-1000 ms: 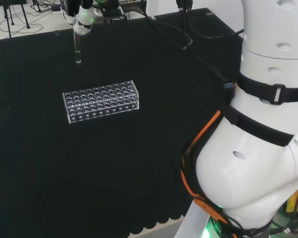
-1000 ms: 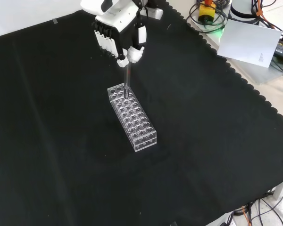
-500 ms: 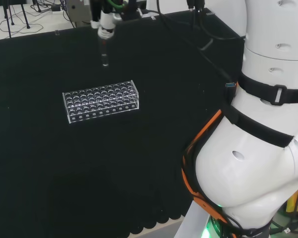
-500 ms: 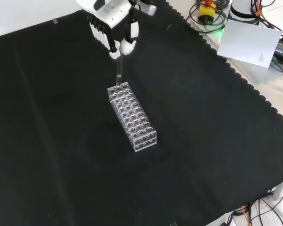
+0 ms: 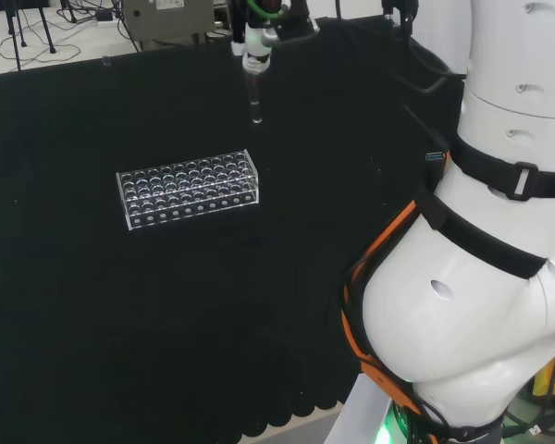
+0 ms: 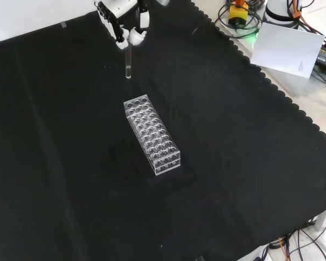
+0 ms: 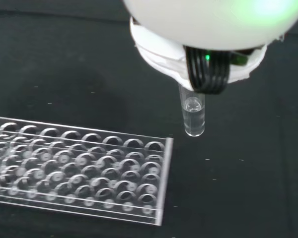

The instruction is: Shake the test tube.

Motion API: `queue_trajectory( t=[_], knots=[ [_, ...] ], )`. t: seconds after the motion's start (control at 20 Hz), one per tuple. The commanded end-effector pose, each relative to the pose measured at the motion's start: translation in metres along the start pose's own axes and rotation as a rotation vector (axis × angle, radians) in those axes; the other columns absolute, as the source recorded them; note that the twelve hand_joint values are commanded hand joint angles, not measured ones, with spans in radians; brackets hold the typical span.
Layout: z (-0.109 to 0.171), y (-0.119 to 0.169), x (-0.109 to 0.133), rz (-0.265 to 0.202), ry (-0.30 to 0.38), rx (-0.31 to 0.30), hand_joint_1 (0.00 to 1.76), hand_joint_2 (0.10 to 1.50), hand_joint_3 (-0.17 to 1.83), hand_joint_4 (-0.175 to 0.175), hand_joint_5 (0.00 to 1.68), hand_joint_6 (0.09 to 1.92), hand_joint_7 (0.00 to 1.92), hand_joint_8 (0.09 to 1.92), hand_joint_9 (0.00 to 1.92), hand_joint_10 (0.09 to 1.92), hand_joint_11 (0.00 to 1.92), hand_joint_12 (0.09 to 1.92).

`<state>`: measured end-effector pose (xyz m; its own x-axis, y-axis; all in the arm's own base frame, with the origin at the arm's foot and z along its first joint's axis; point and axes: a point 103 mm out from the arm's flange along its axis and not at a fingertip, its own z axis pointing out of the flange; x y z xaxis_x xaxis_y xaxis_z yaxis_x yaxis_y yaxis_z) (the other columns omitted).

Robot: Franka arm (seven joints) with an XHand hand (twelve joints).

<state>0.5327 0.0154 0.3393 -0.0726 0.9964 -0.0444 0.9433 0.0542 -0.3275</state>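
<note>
The hand [image 6: 122, 22], at the top of the front view, pinches 1 test tube [image 6: 128, 64] at its upper end. The tube hangs upright above the black cloth [image 6: 233, 152]. The clear rack [image 6: 152, 134] stands at frame centre, apart from the tube.

We see a matt black cloth [image 6: 250, 163] with a scalloped edge covering the surface, its weave faintly rough and without sheen; on it a clear, glossy plastic test-tube rack [image 6: 152, 134] whose round wells catch small highlights; the slim clear test tube [image 6: 128, 63], glass or plastic we cannot tell, looks smooth and shiny, with a bright glint at its rounded bottom in the wrist view; the black and white hand [image 6: 122, 24] shows smooth, glossy white plastic shells; a sheet of matt white paper [image 6: 290, 49] lies beyond the cloth.
</note>
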Motion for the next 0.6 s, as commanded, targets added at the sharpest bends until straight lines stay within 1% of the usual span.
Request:
queue_trajectory(
  t=[0.05,0.2,0.3,0.6],
  knots=[
    [-0.002,0.001,-0.001,0.006,0.005,-0.008,1.45,0.52,0.77,-0.175,1.46,0.09,1.47,0.62,1.45,0.42,1.38,1.07],
    [-0.004,0.005,0.012,-0.016,0.021,-0.014,1.45,0.52,0.77,-0.175,1.46,0.09,1.47,0.62,1.45,0.42,1.38,1.07],
    [-0.006,0.009,0.025,-0.039,0.032,-0.018,1.45,0.52,0.77,-0.175,1.46,0.09,1.47,0.61,1.45,0.42,1.38,1.07],
    [-0.011,0.021,0.074,-0.139,0.063,-0.025,1.45,0.52,0.77,-0.175,1.46,0.09,1.47,0.62,1.45,0.42,1.38,1.07]
  ],
)
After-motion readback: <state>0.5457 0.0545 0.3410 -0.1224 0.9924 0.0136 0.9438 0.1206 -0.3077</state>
